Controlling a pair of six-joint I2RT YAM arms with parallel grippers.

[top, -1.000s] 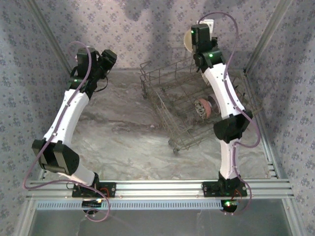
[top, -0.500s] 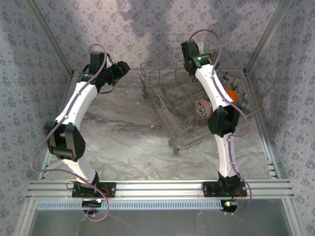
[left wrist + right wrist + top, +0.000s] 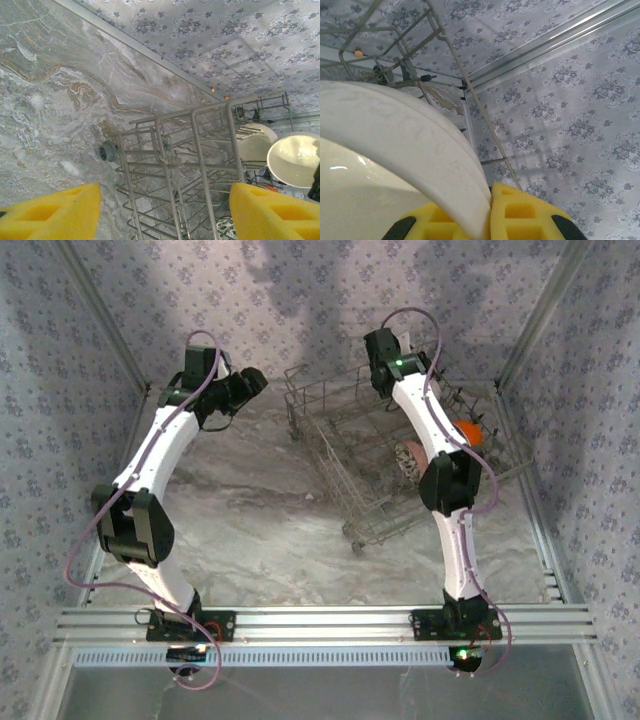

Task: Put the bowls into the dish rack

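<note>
Cream bowl (image 3: 395, 145) in the right gripper (image 3: 486, 220)

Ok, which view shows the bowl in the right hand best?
Left wrist: most of the cream bowl is visible, round face on, at the far side of the dish rack. Right wrist gives a close-up of its rim, pinched in the shut right hand. In top external the right arm covers it.

Grey metal wire dish rack (image 3: 360, 475), glossy cream bowl (image 3: 395, 145), orange bowl (image 3: 471, 430), table (image 3: 250, 510) marbled grey, white and tan, walls (image 3: 300, 300) pale lavender with darker floral print.
</note>
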